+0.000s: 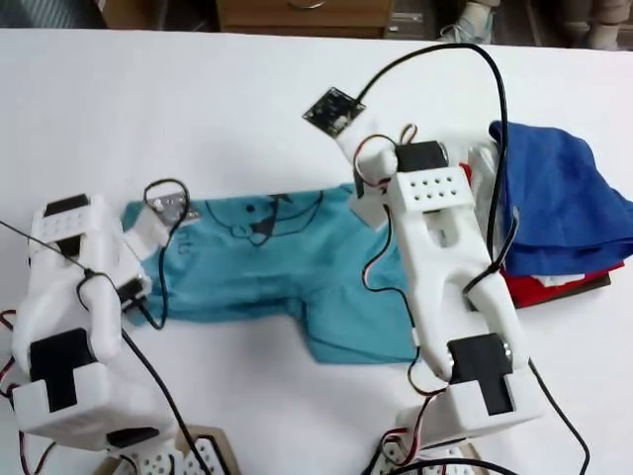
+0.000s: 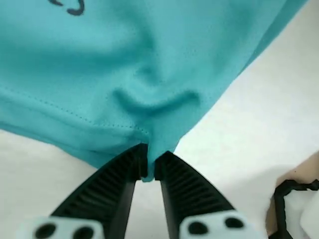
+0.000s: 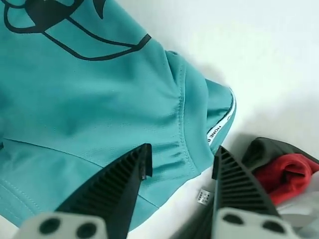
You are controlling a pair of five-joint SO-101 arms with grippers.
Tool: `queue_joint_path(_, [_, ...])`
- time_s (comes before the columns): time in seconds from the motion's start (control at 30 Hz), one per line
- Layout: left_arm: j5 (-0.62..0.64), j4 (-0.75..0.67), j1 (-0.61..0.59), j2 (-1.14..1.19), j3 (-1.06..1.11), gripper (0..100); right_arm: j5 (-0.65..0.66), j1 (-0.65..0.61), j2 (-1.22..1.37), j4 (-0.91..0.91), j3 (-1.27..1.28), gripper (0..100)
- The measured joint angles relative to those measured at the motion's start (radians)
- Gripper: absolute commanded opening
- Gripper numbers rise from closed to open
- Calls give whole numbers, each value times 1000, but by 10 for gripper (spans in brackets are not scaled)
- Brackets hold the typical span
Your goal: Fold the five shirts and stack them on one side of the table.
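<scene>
Pinching the teal shirt's [image 1: 267, 257] hem edge, left fingers [image 2: 122, 181] clamped on the cloth, right fingers [image 3: 117, 186] apart at its collar edge, shirt folded in half mid-bench [image 1: 148, 109], white top stretching beyond its far edge, blue shirt [image 1: 559, 198] stacked over red shirt [image 1: 554, 287] by the right edge

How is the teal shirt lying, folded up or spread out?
Folded in half lengthwise: the teal shirt lies flat with part of its drawing showing. The left gripper pinches its edge.

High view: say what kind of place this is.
Probably a robotics lab or workroom: a white table carrying two white arms with exposed wiring, a teal shirt folded in half, wooden furniture behind.
</scene>
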Motion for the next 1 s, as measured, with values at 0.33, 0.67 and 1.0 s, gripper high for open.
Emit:
queue_joint_path(0.33, [-18,121,2,0,-203,21,0,0,0,0,0,201])
queue_joint_path(0.67, [-135,233,-14,0,-463,21,0,0,0,0,0,201])
queue_joint_path(1.0, [-183,236,-18,25,-292,22,0,0,0,0,0,201])
